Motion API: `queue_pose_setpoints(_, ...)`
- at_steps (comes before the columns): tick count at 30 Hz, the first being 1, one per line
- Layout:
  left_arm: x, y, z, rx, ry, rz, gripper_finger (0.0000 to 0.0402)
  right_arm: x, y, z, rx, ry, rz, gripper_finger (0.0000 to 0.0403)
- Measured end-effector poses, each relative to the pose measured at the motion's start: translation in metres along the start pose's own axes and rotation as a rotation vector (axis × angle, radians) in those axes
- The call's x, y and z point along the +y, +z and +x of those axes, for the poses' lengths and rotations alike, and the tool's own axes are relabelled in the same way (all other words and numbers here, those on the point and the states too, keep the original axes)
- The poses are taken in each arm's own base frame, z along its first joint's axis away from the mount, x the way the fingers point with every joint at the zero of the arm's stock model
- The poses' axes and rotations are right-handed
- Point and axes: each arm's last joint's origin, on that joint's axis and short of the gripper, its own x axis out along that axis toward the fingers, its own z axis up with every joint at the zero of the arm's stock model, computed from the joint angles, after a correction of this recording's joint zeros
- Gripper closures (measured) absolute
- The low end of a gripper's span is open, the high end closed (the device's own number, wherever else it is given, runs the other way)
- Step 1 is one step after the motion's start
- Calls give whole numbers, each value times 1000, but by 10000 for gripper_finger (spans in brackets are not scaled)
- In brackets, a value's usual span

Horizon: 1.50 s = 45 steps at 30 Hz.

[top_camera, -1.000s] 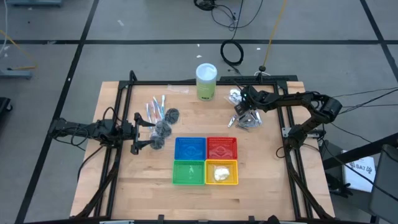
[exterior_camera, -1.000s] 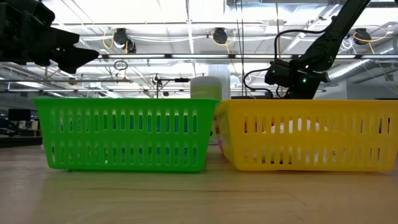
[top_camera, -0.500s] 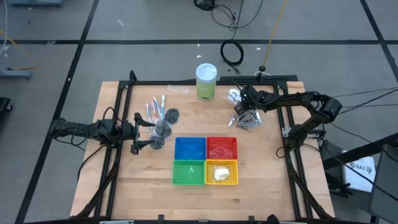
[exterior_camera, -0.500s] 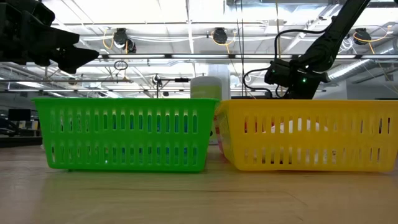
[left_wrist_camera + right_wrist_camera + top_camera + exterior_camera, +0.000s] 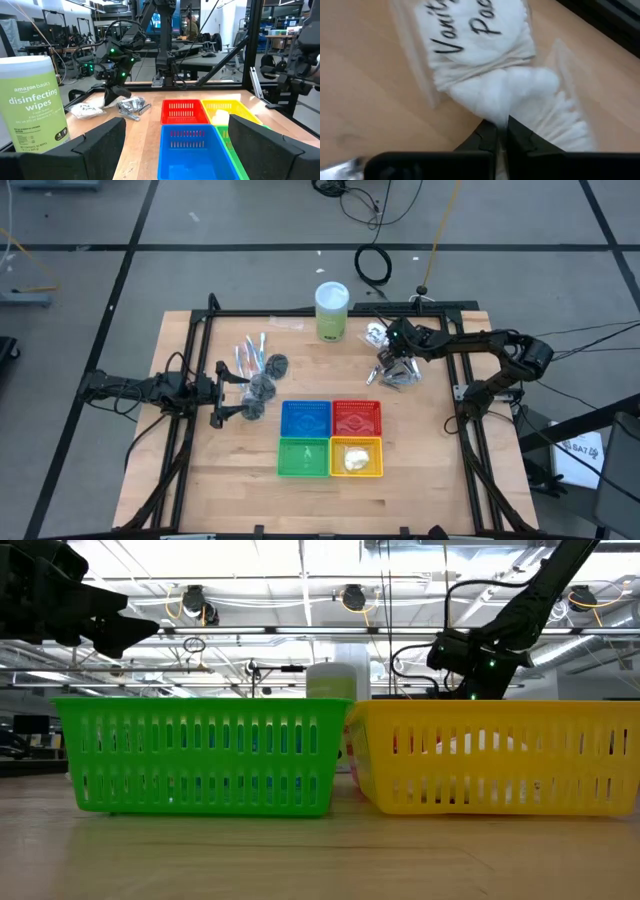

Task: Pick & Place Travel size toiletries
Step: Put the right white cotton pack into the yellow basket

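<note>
The right gripper [image 5: 388,352] is down at the table's one o'clock corner, and the right wrist view shows its two dark fingers [image 5: 489,142] pressed together on the gathered edge of a clear-wrapped white sachet [image 5: 480,35] printed with script lettering, a pinch on the loose wrapper and not the bulky middle, probably because the thin plastic gives the pads something to bite. Just beside it, toward three o'clock, lies a heap of small silver metal tools [image 5: 401,375]; the left wrist view shows the same heap [image 5: 131,106] next to the sachet [image 5: 86,109] under that arm. The left gripper [image 5: 228,393] waits at the table's nine o'clock edge with its fingers spread wide, clear of the work. Near it lie dark grey puffs [image 5: 264,385] and clear-wrapped sticks [image 5: 247,355]. The four baskets sit at six o'clock of centre; the yellow basket [image 5: 372,471] already holds something pale, so it is likely where sachets go. The disinfecting wipes tub [image 5: 331,312] stands at twelve o'clock, out of the likely carrying path.
</note>
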Motion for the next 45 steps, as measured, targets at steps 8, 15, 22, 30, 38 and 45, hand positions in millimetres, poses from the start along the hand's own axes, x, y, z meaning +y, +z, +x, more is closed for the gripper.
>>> queue_pose_setpoints(8, 0, 0, 0, 0, 0, 0, 55, 8, 8, -22, -95, 42, -14, 399)
queue_pose_setpoints(15, 0, 0, 0, -1, 0, 0, 55, 16, 10, -37, -154, 81, -29, 399)
queue_pose_setpoints(22, 0, 0, 0, 0, 0, 0, 55, 28, 10, -45, -170, 174, -61, 399)
queue_pose_setpoints(30, 0, 0, 0, 0, 0, 0, 55, 42, 5, -49, -163, 250, -121, 399)
queue_pose_setpoints(38, 0, 0, 0, 0, 0, 0, 55, 60, -2, -55, -162, 300, -182, 399)
queue_pose_setpoints(45, 0, 0, 0, 0, 0, 0, 55, 77, -8, -62, -176, 357, -229, 399)
